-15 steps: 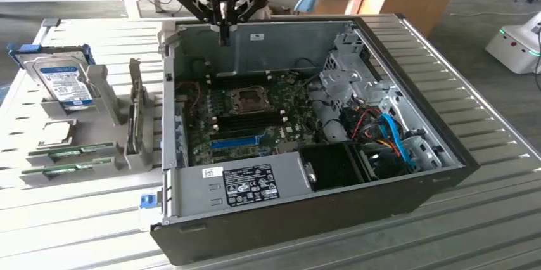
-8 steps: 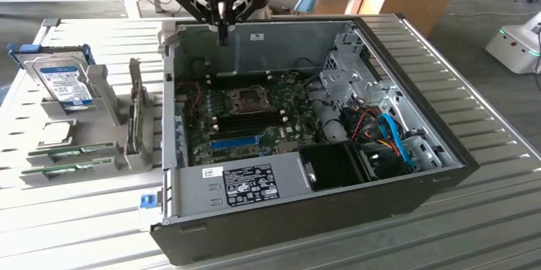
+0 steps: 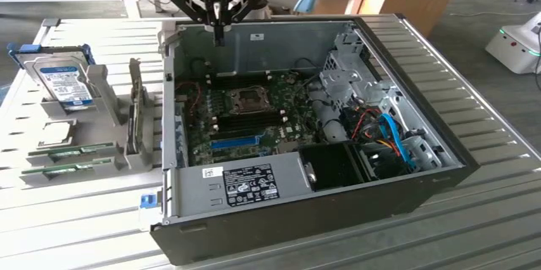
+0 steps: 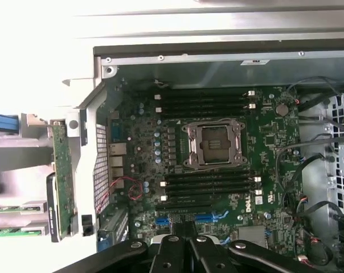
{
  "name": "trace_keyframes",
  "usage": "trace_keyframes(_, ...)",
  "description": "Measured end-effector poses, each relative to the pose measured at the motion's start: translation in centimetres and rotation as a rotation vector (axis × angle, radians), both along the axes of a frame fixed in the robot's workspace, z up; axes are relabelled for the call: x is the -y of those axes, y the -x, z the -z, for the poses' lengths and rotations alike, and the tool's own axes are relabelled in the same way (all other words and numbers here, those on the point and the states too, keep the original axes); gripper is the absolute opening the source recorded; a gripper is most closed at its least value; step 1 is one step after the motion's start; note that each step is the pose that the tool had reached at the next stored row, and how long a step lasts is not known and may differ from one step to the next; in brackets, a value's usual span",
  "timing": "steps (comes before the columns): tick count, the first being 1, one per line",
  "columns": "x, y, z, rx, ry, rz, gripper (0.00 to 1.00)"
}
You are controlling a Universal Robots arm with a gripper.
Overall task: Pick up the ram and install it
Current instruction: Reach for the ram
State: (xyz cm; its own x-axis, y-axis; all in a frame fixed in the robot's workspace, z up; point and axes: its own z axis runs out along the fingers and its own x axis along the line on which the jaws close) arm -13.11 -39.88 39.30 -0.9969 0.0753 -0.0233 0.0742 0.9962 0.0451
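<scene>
- Pickup is the step in hand, and by my judgement it has not begun: the gripper (image 3: 220,37) hangs over the open computer case (image 3: 406,184), its fingers pressed together on nothing.
- Outside the case, on the exterior view's left, the ram (image 3: 75,151) lies in a grey rack (image 3: 50,180), well apart from the gripper. A second stick (image 3: 63,170) lies just beside it.
- Reaching it would call for travel across to the rack, parted fingers and a grip on the thin edges.
- Wrist view: the frame edge cuts off the ram (image 4: 7,209), and the latches on the black memory slots (image 4: 209,185) are too small to tell whether they are open.
</scene>
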Motion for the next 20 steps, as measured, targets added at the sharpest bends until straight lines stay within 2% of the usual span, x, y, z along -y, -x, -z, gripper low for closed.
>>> trace_keyframes(20, 0.0, 2.3, 0.08, -0.0001, 0.0001, 0.0, 0.11)
